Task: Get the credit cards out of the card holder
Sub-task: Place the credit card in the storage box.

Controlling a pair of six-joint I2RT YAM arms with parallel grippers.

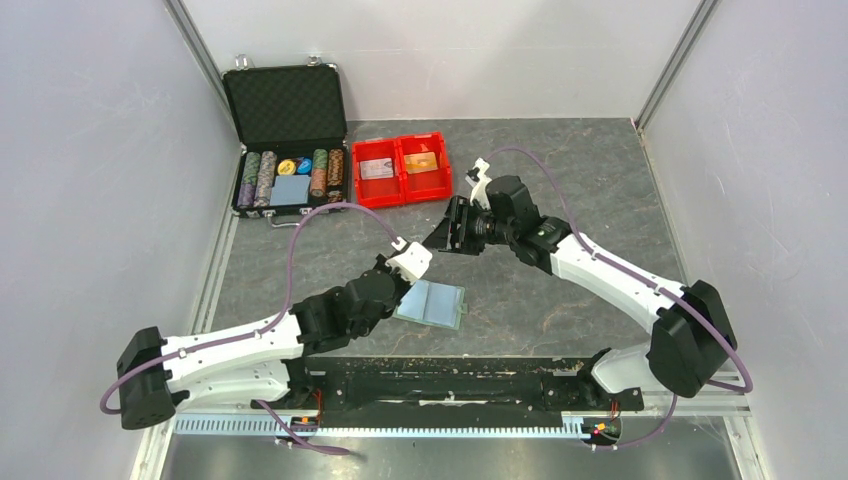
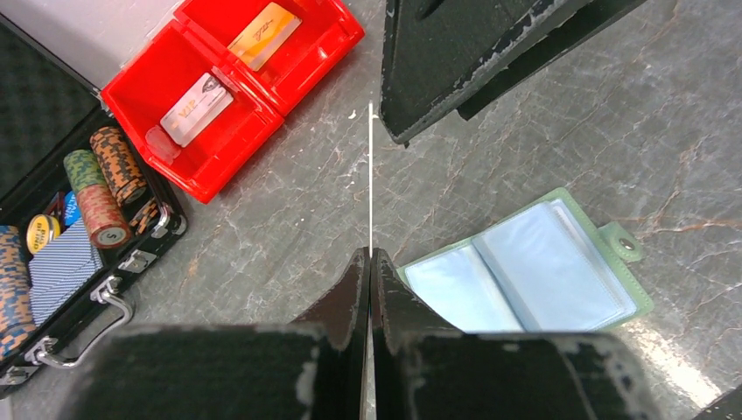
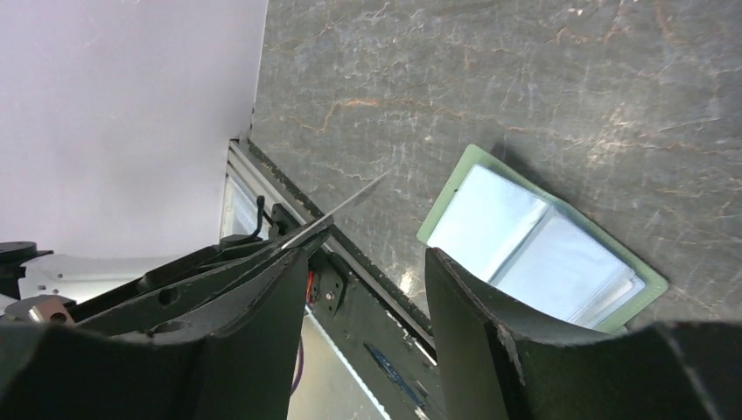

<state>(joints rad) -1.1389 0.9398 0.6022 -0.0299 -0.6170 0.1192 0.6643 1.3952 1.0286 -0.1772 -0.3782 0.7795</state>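
Left gripper is pinched tight on one thin pale card, seen edge-on, its arm reaching in from the near left to just beside the single card holder, which lies open and flat mid-table. Two more credit cards rest in the red bin: a whitish card in one compartment, an orange card in the other. Right gripper, jaws half open and holding nothing, hangs facing the left, its arm stretched in from the near right. One black chip case stands open at the back left.
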